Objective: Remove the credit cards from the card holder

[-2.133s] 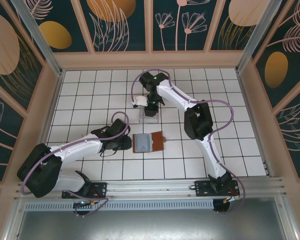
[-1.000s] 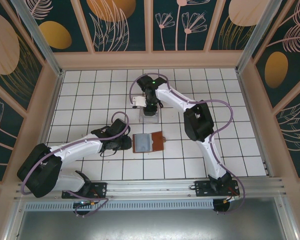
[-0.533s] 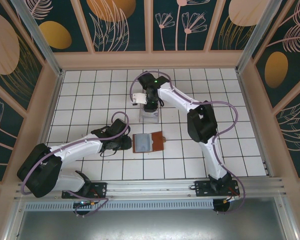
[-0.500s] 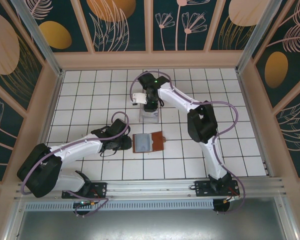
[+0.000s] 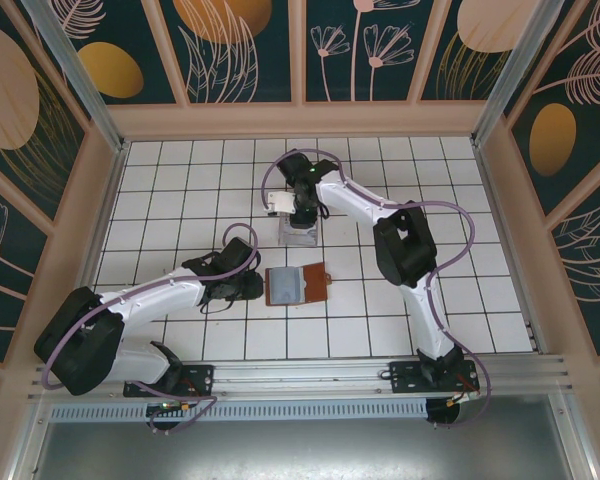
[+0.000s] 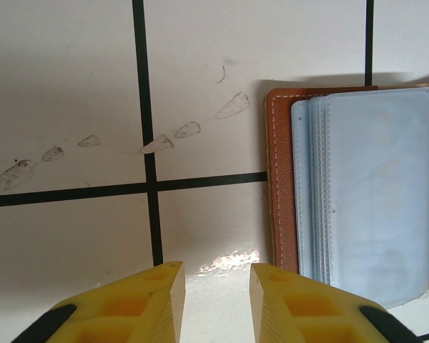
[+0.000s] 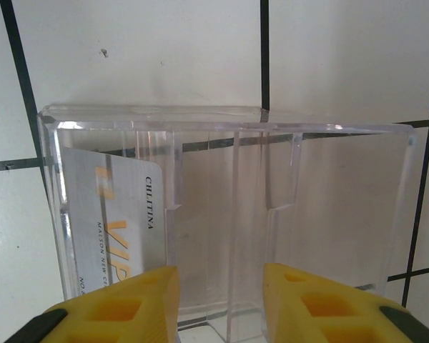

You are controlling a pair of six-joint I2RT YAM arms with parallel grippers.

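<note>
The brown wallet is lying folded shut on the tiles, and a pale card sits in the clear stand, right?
Not quite: the wallet lies open, its grey-blue sleeves showing, as the left wrist view shows. The pale card does sit in the clear stand.

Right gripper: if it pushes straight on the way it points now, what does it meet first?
The clear stand, roughly at its middle dividers. The card sits left of that line. How close the stand is, I can't tell.
</note>
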